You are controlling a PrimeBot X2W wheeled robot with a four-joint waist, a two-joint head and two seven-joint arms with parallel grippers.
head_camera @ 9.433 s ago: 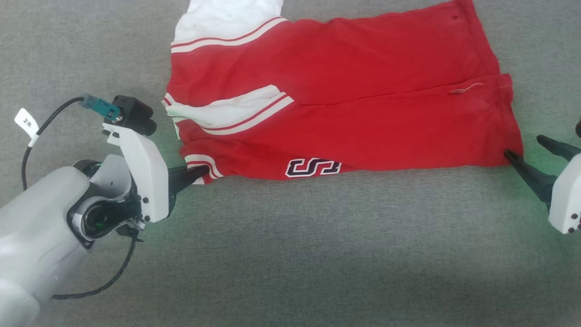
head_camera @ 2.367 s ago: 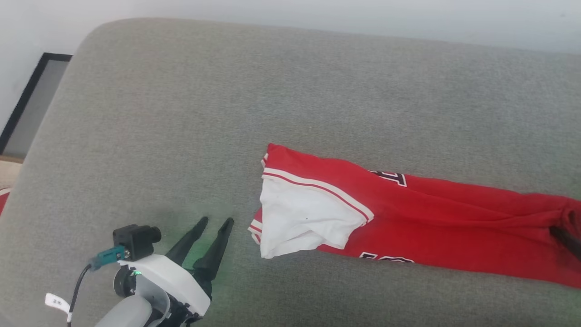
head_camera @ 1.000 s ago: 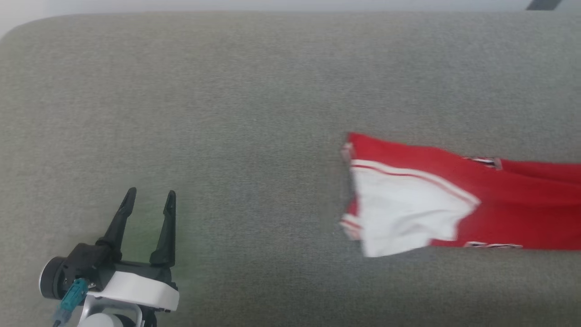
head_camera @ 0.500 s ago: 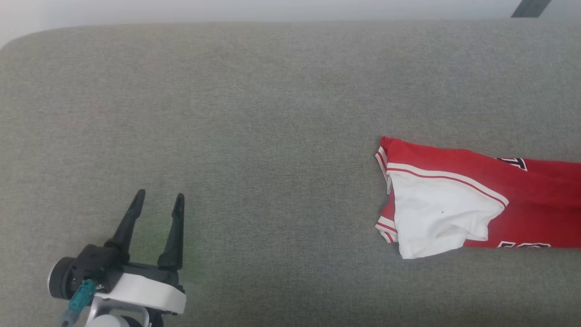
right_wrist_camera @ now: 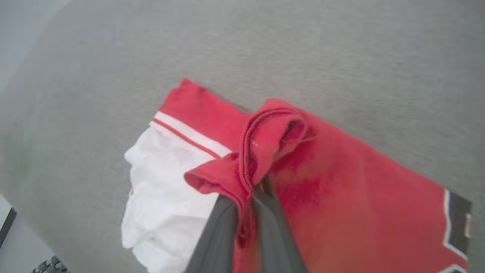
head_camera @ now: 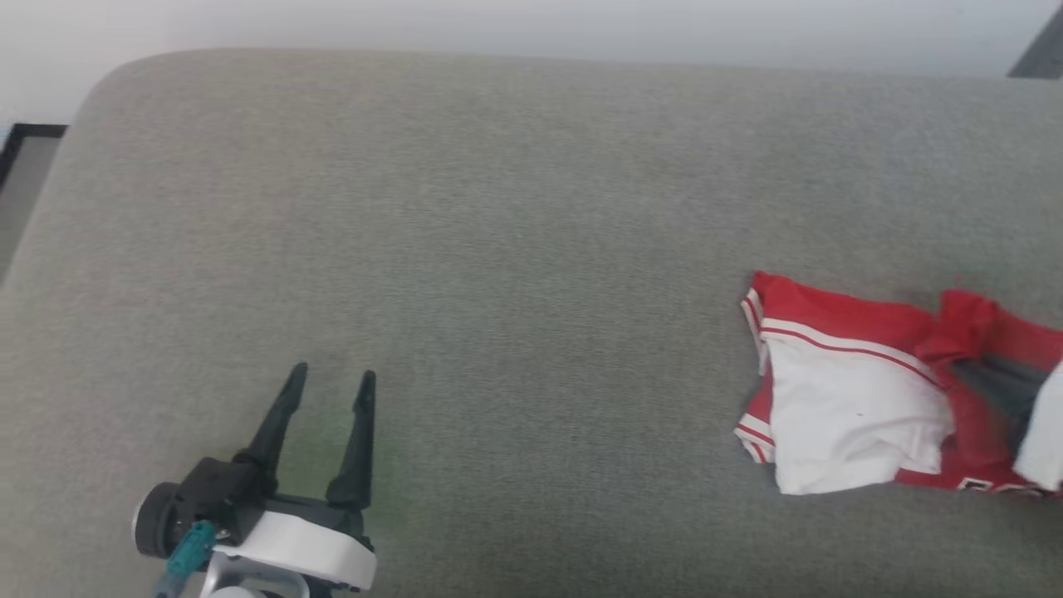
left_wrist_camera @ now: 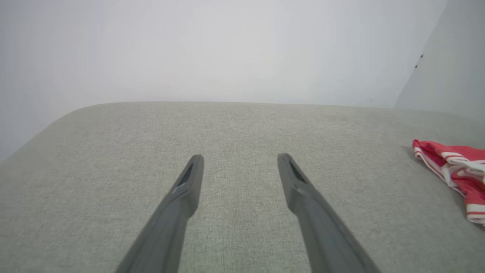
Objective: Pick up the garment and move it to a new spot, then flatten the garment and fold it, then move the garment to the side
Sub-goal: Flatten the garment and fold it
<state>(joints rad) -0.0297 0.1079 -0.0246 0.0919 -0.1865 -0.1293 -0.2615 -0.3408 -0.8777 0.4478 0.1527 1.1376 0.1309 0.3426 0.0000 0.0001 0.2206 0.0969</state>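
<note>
Nearest me, well to the left of the jersey [head_camera: 830, 320], the left gripper [head_camera: 332, 374] hung low over the gray cushion [head_camera: 531, 249], its fingers spread wide with nothing between them. The jersey itself lay toward the cushion's right side. Half a second before, it had been a long red strip running off to the right. Now the right gripper [right_wrist_camera: 252, 191], pinched tight on a bunched red edge, was still carrying that end leftward, and it had only reached the right edge of the white lining [head_camera: 839, 423] at the jersey's left end.

To my eye that was the fold in half under way. The held end needed only carrying a little further, laying down and letting go, though the bunching at the fingers suggested the top layer would want smoothing afterward.

Left of the jersey the cushion ran bare a long way to its rounded corner, which left plenty of room to slide the folded cloth aside. Beyond the jersey a band of bare cushion remained before the far edge, and then came the pale wall [head_camera: 531, 25].
</note>
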